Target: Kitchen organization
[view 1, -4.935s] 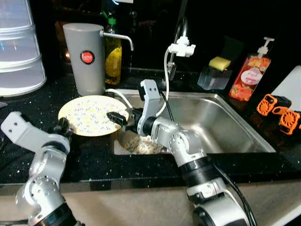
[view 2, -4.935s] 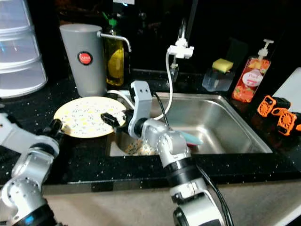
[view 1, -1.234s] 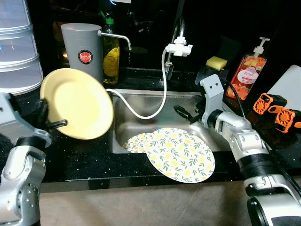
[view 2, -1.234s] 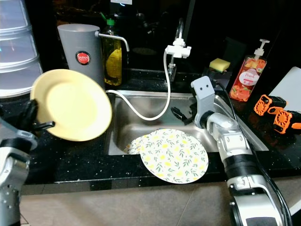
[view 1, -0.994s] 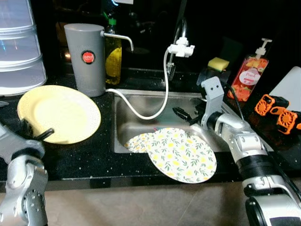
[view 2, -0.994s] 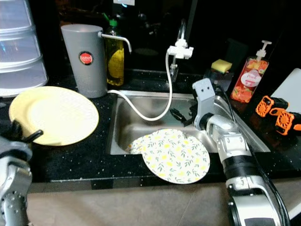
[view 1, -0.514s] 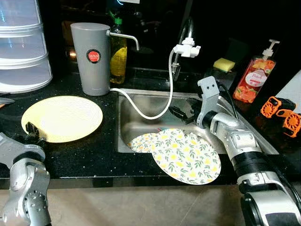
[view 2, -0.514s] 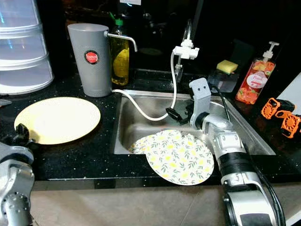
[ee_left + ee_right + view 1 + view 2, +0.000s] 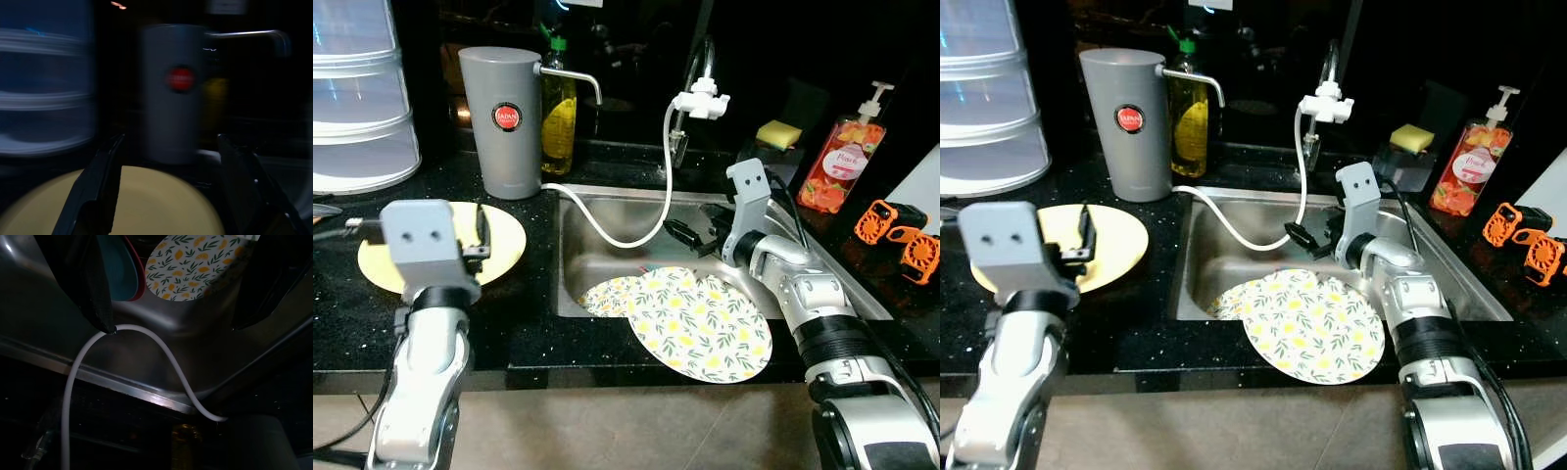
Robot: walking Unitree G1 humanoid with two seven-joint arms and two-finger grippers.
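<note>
A pale yellow plate [image 9: 505, 241] lies flat on the black counter left of the sink. My left gripper [image 9: 476, 244] hovers just above it, open, its black fingers [image 9: 93, 191] spread wide over the plate [image 9: 146, 205] and touching nothing. A large floral plate [image 9: 701, 323] leans over the sink's front edge, partly covering a second floral plate [image 9: 603, 295] in the basin. My right gripper [image 9: 690, 235] hangs open over the sink [image 9: 822, 264], near the white hose [image 9: 146, 338]. In the right wrist view, blue and red dishes [image 9: 120, 269] lie beside the floral plate [image 9: 195, 269].
A grey water dispenser [image 9: 504, 122] and a yellow bottle [image 9: 558, 117] stand behind the yellow plate. Clear stacked containers [image 9: 357, 93] are at the far left. The faucet [image 9: 700, 98], a sponge holder [image 9: 781, 135], a soap dispenser [image 9: 847, 162] and orange objects [image 9: 901, 235] line the back right.
The left gripper lowered the tilted yellow plate flat onto the counter, let go, and the arm has risen above it. The right gripper has moved across the sink.
</note>
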